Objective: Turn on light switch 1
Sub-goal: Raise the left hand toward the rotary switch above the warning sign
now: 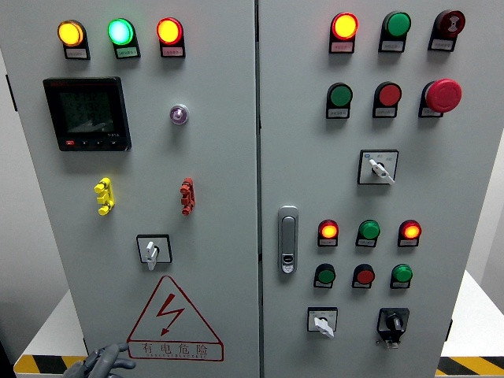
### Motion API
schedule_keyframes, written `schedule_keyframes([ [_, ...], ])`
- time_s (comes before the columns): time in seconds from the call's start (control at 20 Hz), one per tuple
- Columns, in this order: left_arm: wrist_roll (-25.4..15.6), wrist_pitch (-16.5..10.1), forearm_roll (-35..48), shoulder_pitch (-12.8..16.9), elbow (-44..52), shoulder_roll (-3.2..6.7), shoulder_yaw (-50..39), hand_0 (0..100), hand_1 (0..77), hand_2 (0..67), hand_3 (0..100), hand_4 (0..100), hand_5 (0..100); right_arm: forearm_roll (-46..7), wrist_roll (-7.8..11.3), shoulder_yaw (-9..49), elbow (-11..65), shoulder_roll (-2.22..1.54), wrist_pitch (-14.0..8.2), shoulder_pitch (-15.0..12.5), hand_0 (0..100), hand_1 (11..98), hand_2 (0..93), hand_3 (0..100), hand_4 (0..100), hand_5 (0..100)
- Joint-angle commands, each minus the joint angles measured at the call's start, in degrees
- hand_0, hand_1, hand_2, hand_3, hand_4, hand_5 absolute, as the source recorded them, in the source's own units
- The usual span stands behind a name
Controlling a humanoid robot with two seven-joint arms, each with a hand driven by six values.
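Crowding panel (228, 157): lamps, buttons, switches

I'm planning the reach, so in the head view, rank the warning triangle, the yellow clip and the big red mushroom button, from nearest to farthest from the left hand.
1. Warning triangle, just right of the left hand.
2. Yellow clip, higher on the left door.
3. Red mushroom button, upper right door.

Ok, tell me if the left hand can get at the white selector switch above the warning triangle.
Probably yes: the left hand sits low beside the warning triangle, with bare panel up to the switch.
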Motion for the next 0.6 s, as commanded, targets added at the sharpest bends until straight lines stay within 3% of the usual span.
schedule_keyframes([
  [0.0,0.16,0.01,0.03,-2.88,0.00,0.07,-0.09,0,20.1,23.6,50,76,58,0.00,0.01,-0.03,0.00,0.04,0.03,0.00,0,20.1,0.0,20,19,10],
  [0.2,1.12,0.09,0.12,-6.93,0.26,-0.37,-0.09,0,27.8,24.0,54,81,68,0.00,0.01,-0.03,0.00,-0.05,0.03,0.00,0,20.4,0.0,20,19,10],
  [0.55,7.28,0.79,0.21,-13.52,0.53,-0.37,-0.01,0,33.7,25.9,60,87,74,0.00,0.01,0.05,0.00,0.04,-0.05,0.00,0,19.5,0.0,20,19,10],
])
